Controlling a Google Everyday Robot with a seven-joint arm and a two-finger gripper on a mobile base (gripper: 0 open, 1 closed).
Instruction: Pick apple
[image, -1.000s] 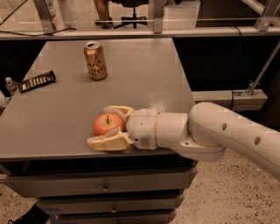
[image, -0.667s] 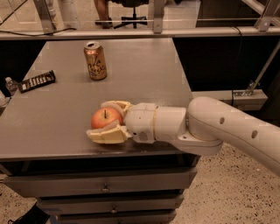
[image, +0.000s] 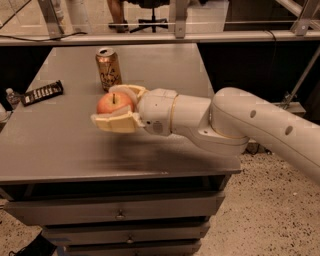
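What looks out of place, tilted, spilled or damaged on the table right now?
Nothing stands out. The gripper, over the middle of the table, has its fingers closed on the apple, stem up, lifted well clear of the surface. The soda can stands upright behind it, nothing spilled. A dark flat object lies near the left edge.

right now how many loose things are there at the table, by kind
apple: 1, clamped in the gripper over the table
gold soda can: 1, upright just behind the gripper
dark flat bar: 1, near the left edge
total: 3
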